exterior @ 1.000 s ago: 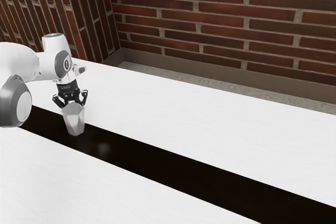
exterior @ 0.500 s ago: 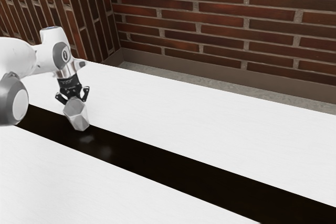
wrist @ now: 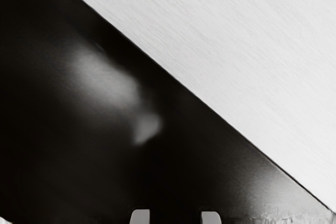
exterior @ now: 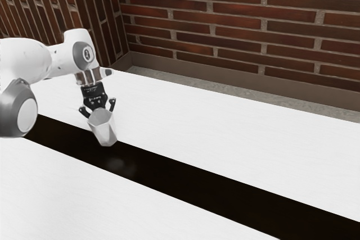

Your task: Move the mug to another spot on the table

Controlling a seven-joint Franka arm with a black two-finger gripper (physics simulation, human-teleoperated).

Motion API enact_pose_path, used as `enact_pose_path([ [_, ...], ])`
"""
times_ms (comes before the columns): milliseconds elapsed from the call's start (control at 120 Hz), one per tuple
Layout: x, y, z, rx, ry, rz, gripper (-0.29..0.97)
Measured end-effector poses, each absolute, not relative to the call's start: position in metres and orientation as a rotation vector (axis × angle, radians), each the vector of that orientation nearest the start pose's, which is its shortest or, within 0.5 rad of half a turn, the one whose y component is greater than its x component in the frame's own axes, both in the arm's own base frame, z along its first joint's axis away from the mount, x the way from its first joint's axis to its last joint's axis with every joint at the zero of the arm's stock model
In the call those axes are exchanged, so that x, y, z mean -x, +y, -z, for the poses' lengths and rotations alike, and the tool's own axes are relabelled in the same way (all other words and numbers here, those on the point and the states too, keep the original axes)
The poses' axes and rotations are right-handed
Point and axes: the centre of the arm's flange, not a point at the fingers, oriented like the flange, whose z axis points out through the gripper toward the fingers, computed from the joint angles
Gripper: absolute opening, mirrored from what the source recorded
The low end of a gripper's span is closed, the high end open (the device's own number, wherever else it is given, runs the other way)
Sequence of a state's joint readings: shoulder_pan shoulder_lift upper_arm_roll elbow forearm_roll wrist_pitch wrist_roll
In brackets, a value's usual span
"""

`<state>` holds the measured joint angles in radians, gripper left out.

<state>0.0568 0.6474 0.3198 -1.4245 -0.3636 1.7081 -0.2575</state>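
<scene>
The end effector (exterior: 99, 109) grasps the mug (exterior: 104, 128) by its rim, tilted a little above the dark stripe (exterior: 185, 184) of the desk (exterior: 236, 127) at the exterior view's left. The carry seems under way; next it needs levelling and lowering onto a new spot

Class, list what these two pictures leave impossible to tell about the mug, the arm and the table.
- Exterior view: the mug's inside, hidden by the gripper clasping its rim.
- Exterior view: any handle on the mug, perhaps turned away.
- Exterior view: the arm's base, cut off by the left edge.
- Wrist view: the pale patch on the black strip, too blurred to name.
</scene>
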Motion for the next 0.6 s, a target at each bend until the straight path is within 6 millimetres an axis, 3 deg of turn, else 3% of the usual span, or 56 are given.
enact_pose_path([
  [125,-0.665,0.142,-0.307,3.075,-1.104,-0.582,-0.11],
  [292,-0.673,0.106,-0.293,3.059,-1.085,-0.658,-0.10],
  [600,-0.677,0.083,-0.256,2.998,-1.117,-0.750,-0.11],
])
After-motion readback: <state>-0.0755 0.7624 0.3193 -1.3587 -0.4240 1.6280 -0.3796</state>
